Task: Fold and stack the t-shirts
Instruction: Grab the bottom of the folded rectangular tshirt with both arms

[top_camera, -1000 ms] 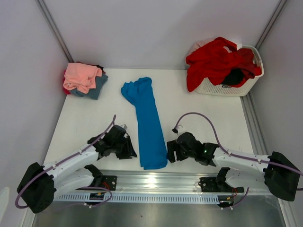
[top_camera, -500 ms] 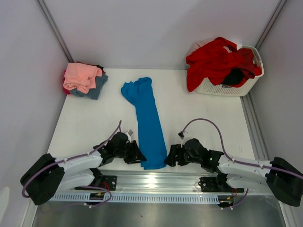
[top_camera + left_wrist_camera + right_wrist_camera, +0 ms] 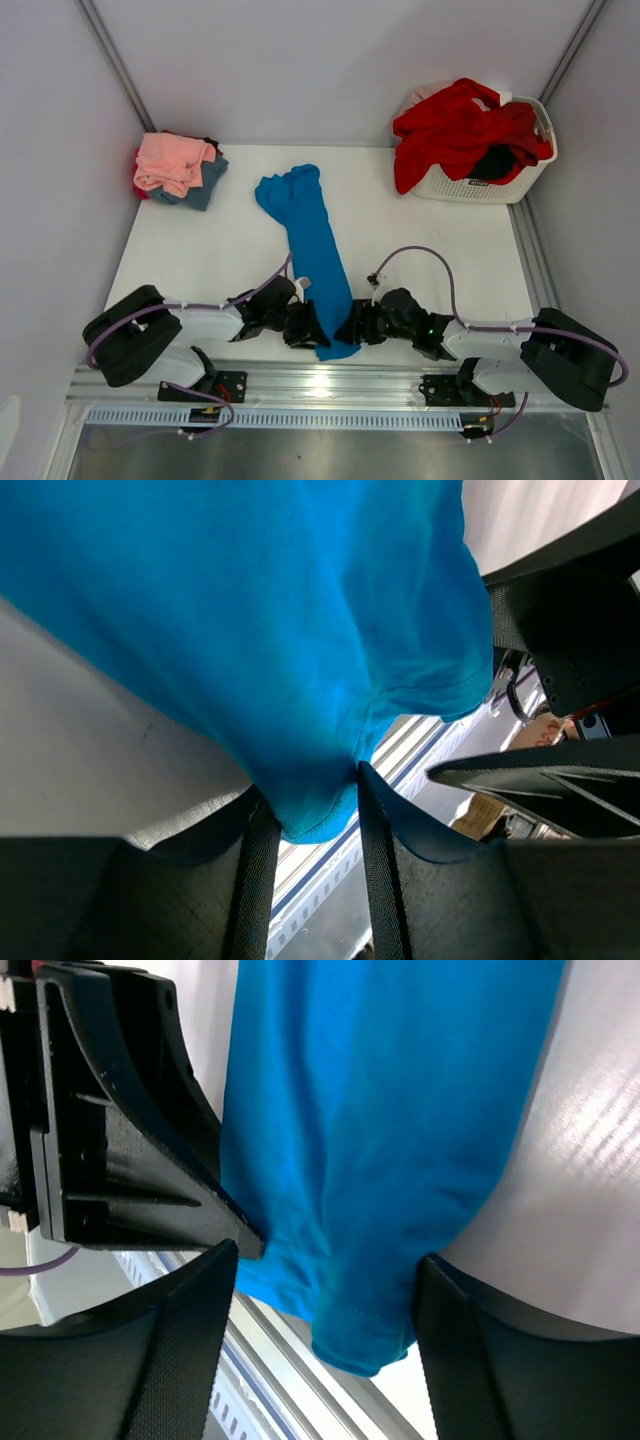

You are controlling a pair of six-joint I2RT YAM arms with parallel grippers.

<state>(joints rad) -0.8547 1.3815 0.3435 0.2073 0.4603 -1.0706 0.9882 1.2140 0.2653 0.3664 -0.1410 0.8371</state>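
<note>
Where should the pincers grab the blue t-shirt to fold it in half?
Grip the near hem corners of the blue t-shirt, left pincer from the left, right pincer from the right. It lies as a long narrow strip with that end nearest them, so it should lift and fold over cleanly.

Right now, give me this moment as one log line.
left gripper: closing on blue t-shirt, near end | right gripper: open, straddling same end

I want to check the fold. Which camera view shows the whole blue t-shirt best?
The top external view: there the blue t-shirt shows whole, as one long folded strip. Both wrist views show only its near end, close up.
</note>
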